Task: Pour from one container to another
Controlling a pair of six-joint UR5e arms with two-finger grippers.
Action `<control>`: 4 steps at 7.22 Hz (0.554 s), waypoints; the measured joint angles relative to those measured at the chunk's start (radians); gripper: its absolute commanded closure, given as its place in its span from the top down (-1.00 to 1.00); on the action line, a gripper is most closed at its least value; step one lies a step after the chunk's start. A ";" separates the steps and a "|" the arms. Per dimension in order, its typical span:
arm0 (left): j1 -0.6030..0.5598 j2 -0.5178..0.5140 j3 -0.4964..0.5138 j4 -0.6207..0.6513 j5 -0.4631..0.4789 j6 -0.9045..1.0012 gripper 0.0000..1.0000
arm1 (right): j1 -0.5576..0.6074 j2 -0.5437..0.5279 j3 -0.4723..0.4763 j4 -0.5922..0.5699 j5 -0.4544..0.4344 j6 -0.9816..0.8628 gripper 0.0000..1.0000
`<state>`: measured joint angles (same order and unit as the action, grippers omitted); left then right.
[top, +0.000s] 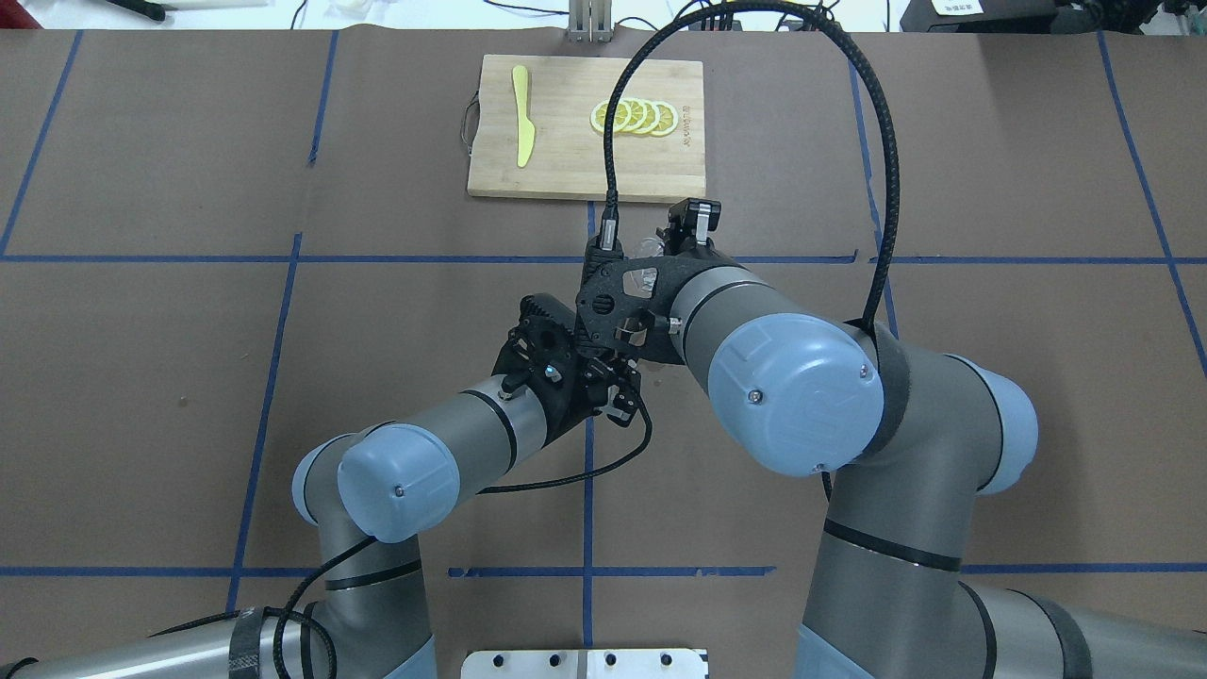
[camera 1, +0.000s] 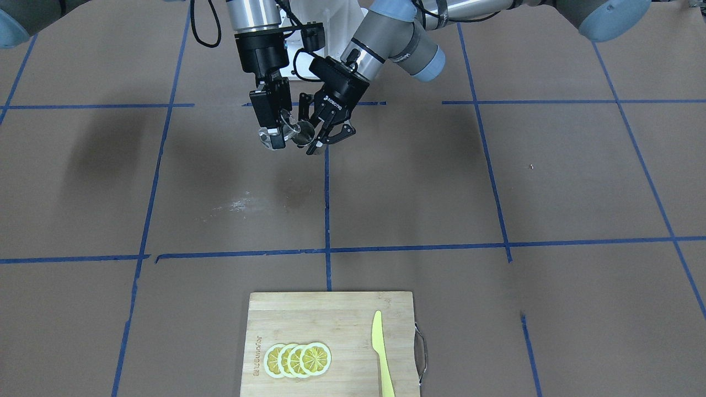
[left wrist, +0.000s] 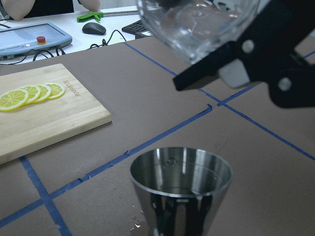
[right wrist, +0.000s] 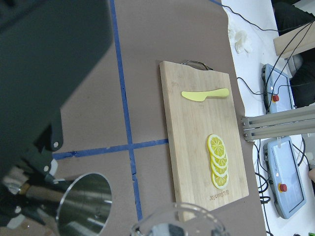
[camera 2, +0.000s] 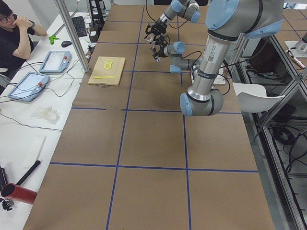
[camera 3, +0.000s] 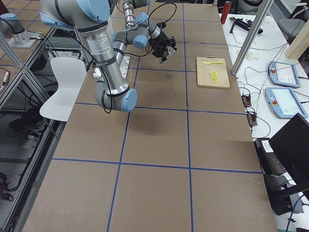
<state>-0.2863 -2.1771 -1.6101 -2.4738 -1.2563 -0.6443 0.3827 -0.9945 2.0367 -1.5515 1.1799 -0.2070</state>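
1. Glass cup (left wrist: 197,24) is gripped in the right gripper (camera 1: 274,138), raised above the surface (camera 1: 441,193).
2. Steel jigger (left wrist: 181,189) stands upright, clamped in the left gripper (camera 1: 322,140), just below and beside the cup, not touching it.

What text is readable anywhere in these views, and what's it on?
"ROBOTIQ": printed on the body of the left claw, front-facing view.
Engraved brand on the cutting board, beside the lemon slices: too blurred to read.
Printed label on the left arm: too small to read.
Nothing else is legible.
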 measured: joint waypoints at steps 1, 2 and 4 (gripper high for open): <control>0.000 0.000 0.000 0.000 0.000 0.000 -1.00 | -0.009 0.003 0.000 -0.011 -0.023 -0.025 -1.00; 0.000 -0.001 0.000 0.000 0.001 0.000 -1.00 | -0.014 0.010 0.001 -0.026 -0.050 -0.070 -1.00; -0.001 0.000 0.000 -0.003 0.001 0.000 -1.00 | -0.017 0.018 0.001 -0.040 -0.091 -0.168 -1.00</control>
<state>-0.2868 -2.1773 -1.6105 -2.4768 -1.2552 -0.6443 0.3658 -0.9761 2.0376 -1.5912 1.0890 -0.3752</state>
